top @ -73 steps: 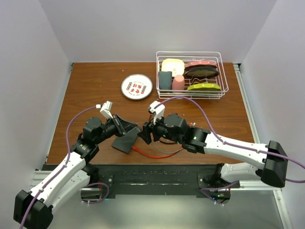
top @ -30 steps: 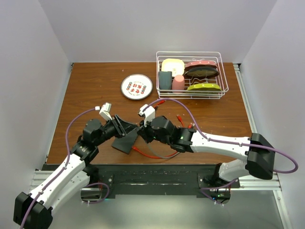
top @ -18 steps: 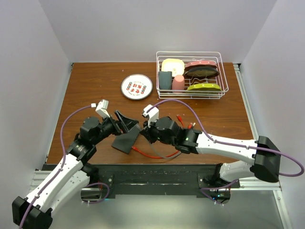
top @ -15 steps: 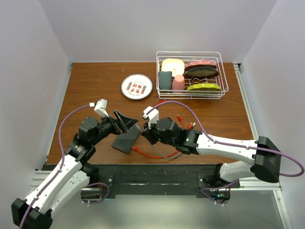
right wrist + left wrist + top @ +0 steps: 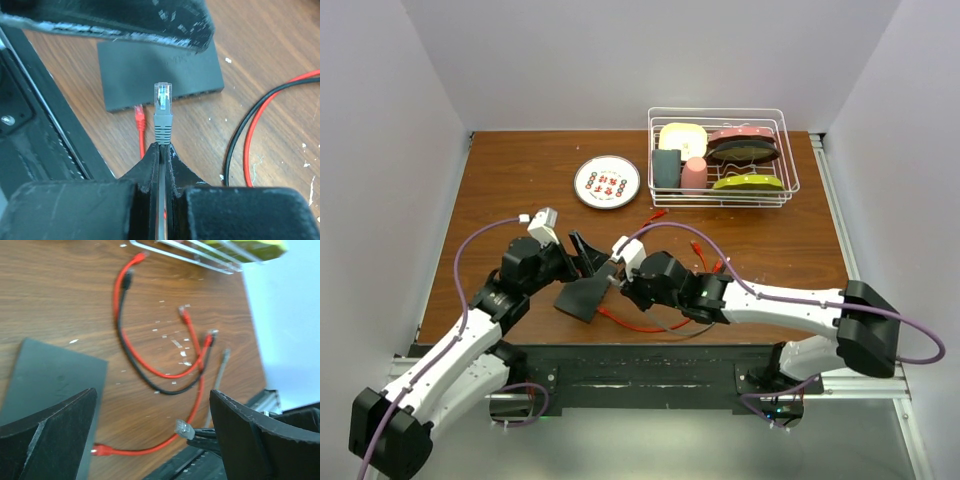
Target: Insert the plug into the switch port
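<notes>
The switch is a flat dark-grey box lying on the wooden table; it also shows in the wrist views. My left gripper hovers over its far edge, open wide with nothing between the fingers. My right gripper is shut on a grey cable just behind its clear plug. The plug points at the switch's long edge, a short way from it. A red plug lies on the table against that same edge.
Loose red, black and grey cables sprawl on the wood right of the switch. A white plate and a wire dish rack with crockery stand at the back. The black front rail runs close by.
My left gripper has opened wide and shifted slightly by the switch, which stays on the table. My right gripper, now shut on the cable, has moved lower.
</notes>
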Robot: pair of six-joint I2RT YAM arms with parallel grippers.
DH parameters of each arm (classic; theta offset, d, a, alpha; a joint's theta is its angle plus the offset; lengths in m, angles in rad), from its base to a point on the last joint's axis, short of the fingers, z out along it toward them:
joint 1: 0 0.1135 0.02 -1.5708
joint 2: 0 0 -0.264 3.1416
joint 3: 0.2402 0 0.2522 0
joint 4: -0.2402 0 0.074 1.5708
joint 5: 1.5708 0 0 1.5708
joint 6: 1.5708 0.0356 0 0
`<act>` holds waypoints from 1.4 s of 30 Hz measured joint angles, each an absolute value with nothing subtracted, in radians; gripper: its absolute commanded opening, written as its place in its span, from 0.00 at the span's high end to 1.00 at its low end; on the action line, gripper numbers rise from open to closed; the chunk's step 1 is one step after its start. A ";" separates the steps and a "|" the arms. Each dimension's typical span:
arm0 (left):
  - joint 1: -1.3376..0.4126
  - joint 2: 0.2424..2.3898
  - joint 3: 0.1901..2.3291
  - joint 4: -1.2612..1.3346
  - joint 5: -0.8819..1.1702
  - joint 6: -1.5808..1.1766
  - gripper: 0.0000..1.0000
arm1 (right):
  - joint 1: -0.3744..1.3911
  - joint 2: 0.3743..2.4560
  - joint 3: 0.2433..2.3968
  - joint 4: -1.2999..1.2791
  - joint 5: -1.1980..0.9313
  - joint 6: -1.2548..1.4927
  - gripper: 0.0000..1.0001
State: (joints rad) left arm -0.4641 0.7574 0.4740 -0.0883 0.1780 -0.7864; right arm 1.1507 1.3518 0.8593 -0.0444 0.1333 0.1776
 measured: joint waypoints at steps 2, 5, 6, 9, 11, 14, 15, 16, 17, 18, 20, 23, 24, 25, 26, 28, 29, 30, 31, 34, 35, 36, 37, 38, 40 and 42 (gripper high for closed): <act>-0.457 0.776 0.474 -0.097 0.159 -0.765 0.00 | 1.151 1.382 0.859 -0.045 0.130 0.171 1.00; -0.423 0.802 0.474 -0.097 0.134 -0.735 0.00 | 1.151 1.434 0.858 -0.041 0.126 0.163 1.00; -0.408 0.814 0.474 -0.097 0.129 -0.725 0.00 | 1.151 1.452 0.857 -0.040 0.120 0.162 1.00; -0.364 0.850 0.459 -0.075 0.123 -0.696 0.00 | 1.151 1.502 0.857 -0.035 0.112 0.159 1.00; -0.335 0.873 0.437 -0.054 0.126 -0.685 0.00 | 1.151 1.535 0.857 -0.028 0.110 0.156 1.00; -0.303 0.911 0.405 -0.023 0.129 -0.675 0.00 | 1.151 1.584 0.857 -0.013 0.109 0.151 1.00; -0.298 0.925 0.395 -0.010 0.130 -0.669 0.01 | 1.151 1.602 0.857 -0.010 0.109 0.148 1.00; -0.293 0.939 0.386 -0.002 0.130 -0.667 0.02 | 1.151 1.620 0.857 -0.008 0.109 0.146 1.00; -0.289 0.952 0.378 0.006 0.130 -0.663 0.02 | 1.151 1.639 0.857 -0.006 0.109 0.144 1.00; -0.288 0.966 0.373 0.011 0.131 -0.660 0.03 | 1.151 1.655 0.858 -0.007 0.109 0.142 1.00; -0.286 0.991 0.364 0.027 0.133 -0.655 0.05 | 1.151 1.682 0.859 -0.007 0.109 0.139 1.00; -0.282 1.021 0.349 0.057 0.148 -0.645 0.09 | 1.151 1.695 0.870 -0.007 0.109 0.137 1.00; -0.281 1.026 0.341 0.068 0.154 -0.642 0.10 | 1.151 1.696 0.874 -0.007 0.109 0.137 1.00; -0.281 1.029 0.336 0.076 0.159 -0.642 0.11 | 1.151 1.697 0.878 -0.007 0.109 0.137 1.00; -0.281 1.031 0.328 0.090 0.165 -0.642 0.13 | 1.151 1.699 0.881 -0.008 0.107 0.137 1.00; -0.281 1.036 0.313 0.110 0.175 -0.642 0.15 | 1.151 1.704 0.888 -0.008 0.101 0.138 1.00; -0.281 1.038 0.307 0.115 0.178 -0.643 0.17 | 1.151 1.710 0.895 -0.009 0.093 0.138 1.00; -0.281 1.041 0.300 0.122 0.181 -0.643 0.18 | 1.151 1.716 0.900 -0.009 0.088 0.139 1.00; -0.281 1.045 0.293 0.127 0.183 -0.643 0.18 | 1.151 1.724 0.905 -0.010 0.086 0.141 1.00; -0.281 1.056 0.274 0.143 0.189 -0.644 0.20 | 1.151 1.736 0.917 -0.016 0.083 0.149 1.00; -0.281 1.058 0.268 0.149 0.189 -0.645 0.20 | 1.151 1.737 0.920 -0.017 0.083 0.150 1.00; -0.281 1.060 0.263 0.153 0.189 -0.645 0.21 | 1.151 1.739 0.922 -0.019 0.084 0.154 1.00; -0.281 1.063 0.262 0.155 0.189 -0.645 0.21 | 1.151 1.740 0.923 -0.019 0.084 0.157 1.00; -0.281 1.066 0.260 0.160 0.189 -0.645 0.22 | 1.151 1.742 0.925 -0.021 0.085 0.159 1.00; -0.280 1.066 0.254 0.173 0.192 -0.646 0.22 | 1.151 1.742 0.929 -0.024 0.086 0.163 1.00; -0.279 1.066 0.246 0.187 0.197 -0.651 0.23 | 1.151 1.745 0.933 -0.030 0.086 0.167 1.00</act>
